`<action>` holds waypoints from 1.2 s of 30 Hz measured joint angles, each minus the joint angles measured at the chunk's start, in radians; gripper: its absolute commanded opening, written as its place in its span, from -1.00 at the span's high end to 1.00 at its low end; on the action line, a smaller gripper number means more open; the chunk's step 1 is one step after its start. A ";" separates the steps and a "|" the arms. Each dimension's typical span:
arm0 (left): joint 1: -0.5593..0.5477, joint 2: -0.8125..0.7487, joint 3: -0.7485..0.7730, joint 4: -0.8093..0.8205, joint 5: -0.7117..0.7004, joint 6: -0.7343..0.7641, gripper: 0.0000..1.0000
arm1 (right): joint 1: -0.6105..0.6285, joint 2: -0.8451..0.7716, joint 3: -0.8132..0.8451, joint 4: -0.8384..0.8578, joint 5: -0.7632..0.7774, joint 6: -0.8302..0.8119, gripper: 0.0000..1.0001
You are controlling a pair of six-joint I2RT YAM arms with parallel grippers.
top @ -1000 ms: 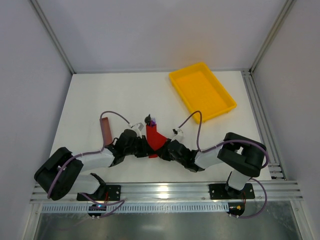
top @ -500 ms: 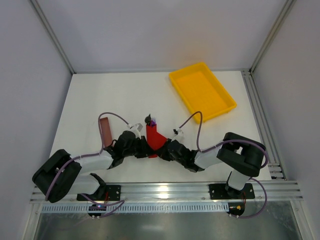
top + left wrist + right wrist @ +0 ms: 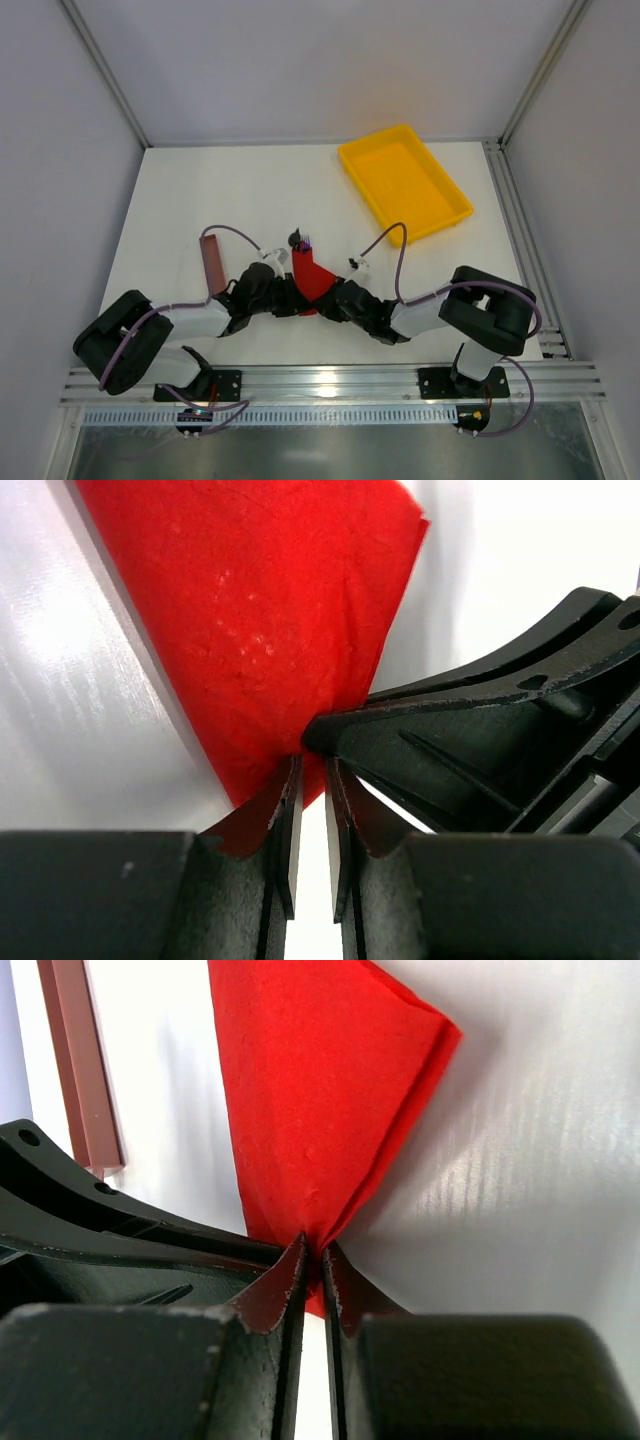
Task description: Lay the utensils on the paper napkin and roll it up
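The red paper napkin [image 3: 311, 279] lies folded over the utensils near the table's front middle. Only the black tip [image 3: 297, 239] and the blue-purple tip [image 3: 306, 243] stick out at its far end. My left gripper [image 3: 287, 298] and my right gripper [image 3: 325, 297] meet at the napkin's near end, fingertip to fingertip. In the left wrist view the gripper [image 3: 313, 772] is slightly open at the napkin's near corner, with the right gripper's finger [image 3: 480, 740] touching beside it. In the right wrist view the gripper [image 3: 313, 1252] is shut on the bunched napkin [image 3: 310, 1110].
A brownish-red rectangular block [image 3: 211, 265] lies left of the left gripper and also shows in the right wrist view [image 3: 80, 1060]. A yellow tray [image 3: 440, 225] stands at the back right. Frame posts and side walls border the table.
The left arm's elbow has shifted slightly. The right gripper stays pinched on the napkin's near end, the left is slightly open there, and the fold has drawn in a little.
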 measured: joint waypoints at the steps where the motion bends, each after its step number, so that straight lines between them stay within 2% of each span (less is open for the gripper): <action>1: -0.002 0.004 0.000 0.006 -0.001 0.000 0.60 | 0.000 -0.007 0.000 -0.012 0.003 0.000 0.69; 5: -0.009 0.013 0.000 0.021 -0.005 0.000 0.60 | 0.002 -0.059 0.000 -0.101 0.013 0.000 0.53; 12: -0.012 0.028 0.000 0.041 -0.005 0.000 0.60 | -0.006 -0.197 0.039 -0.385 0.024 -0.065 0.52; 15: -0.013 0.032 0.000 0.048 -0.005 0.000 0.60 | -0.051 -0.216 0.090 -0.437 -0.020 -0.153 0.54; 16: -0.013 0.032 0.000 0.048 -0.005 0.000 0.60 | -0.079 -0.212 0.115 -0.446 -0.055 -0.187 0.61; 21: -0.017 0.032 0.001 0.048 -0.009 0.002 0.60 | -0.211 -0.127 0.303 -0.460 -0.222 -0.367 0.69; 26: -0.019 0.031 0.003 0.042 -0.013 0.005 0.61 | -0.254 0.018 0.468 -0.443 -0.348 -0.481 0.69; 31: -0.020 0.029 0.004 0.036 -0.016 0.008 0.62 | -0.267 0.140 0.506 -0.443 -0.406 -0.539 0.69; 36: -0.021 0.016 0.004 0.016 -0.021 0.010 0.61 | -0.274 0.159 0.456 -0.426 -0.404 -0.554 0.69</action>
